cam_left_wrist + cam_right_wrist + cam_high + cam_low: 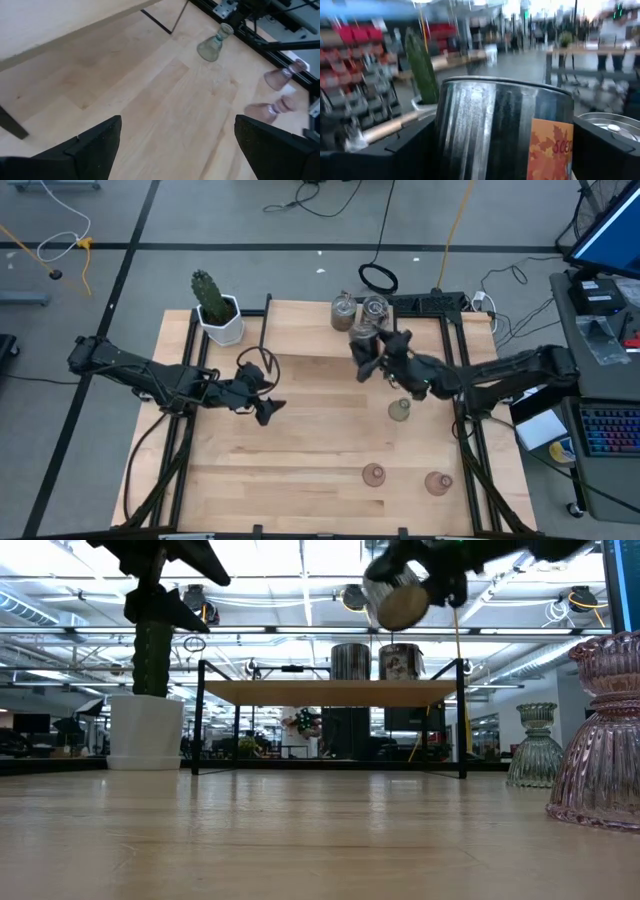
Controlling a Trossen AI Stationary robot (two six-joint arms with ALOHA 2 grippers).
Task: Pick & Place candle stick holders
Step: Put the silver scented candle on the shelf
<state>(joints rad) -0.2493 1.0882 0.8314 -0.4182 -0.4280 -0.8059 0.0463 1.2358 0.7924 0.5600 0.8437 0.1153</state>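
The left gripper (268,411) is held wide open and empty above the bare wooden table (300,470). A green cactus in a white pot (216,308) stands well behind it. The right gripper (366,350) is closed around a round silvery metal candle holder with an orange leaf label (505,130), lifted clear of the table. Two more silvery round holders (358,309) stand just behind this gripper; what they contain cannot be told. The pale green bell-shaped glass holder (399,410) stands near its front, and two pink bell-shaped glass holders (405,478) well in front.

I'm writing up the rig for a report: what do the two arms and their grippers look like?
Both arms are black, jointed segments with black cables looping alongside. The left gripper and right gripper each end in two dark fingers; in the left wrist view the fingers are flat, matte, wedge-shaped. No markings visible.
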